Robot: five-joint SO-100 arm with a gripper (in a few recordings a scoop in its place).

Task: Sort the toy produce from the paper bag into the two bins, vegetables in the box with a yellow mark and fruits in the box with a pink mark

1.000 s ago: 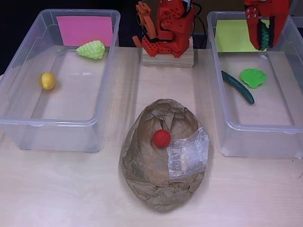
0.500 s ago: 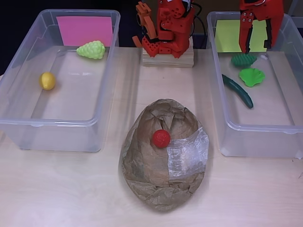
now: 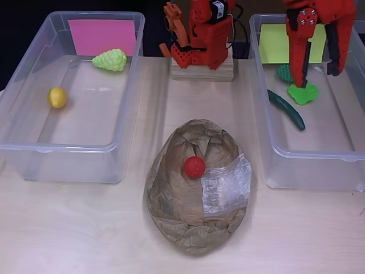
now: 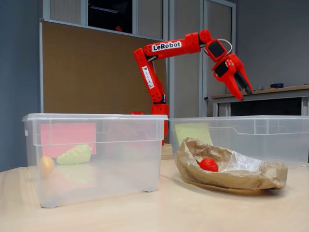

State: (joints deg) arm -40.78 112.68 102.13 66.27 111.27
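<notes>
Pale wooden counter [image 3: 85,228], carrying two clear bins and a crumpled paper bag [image 3: 197,191] lying between them. Bag: one red toy tomato [image 3: 194,166] is held in its open mouth. Pink-marked bin [image 3: 23,114]: yellow lemon [image 3: 57,97] and pale green grape bunch [image 3: 110,60] are contained, well apart. Yellow-marked bin [image 3: 342,162]: dark green cucumber [image 3: 288,107], bright green leafy piece [image 3: 303,93] and a partly hidden dark green item [image 3: 284,72]. Red gripper [image 3: 319,71] is raised above this bin, fingers partly open, nothing held.

Even soft indoor light — faint shadows, both views sharp.
</notes>
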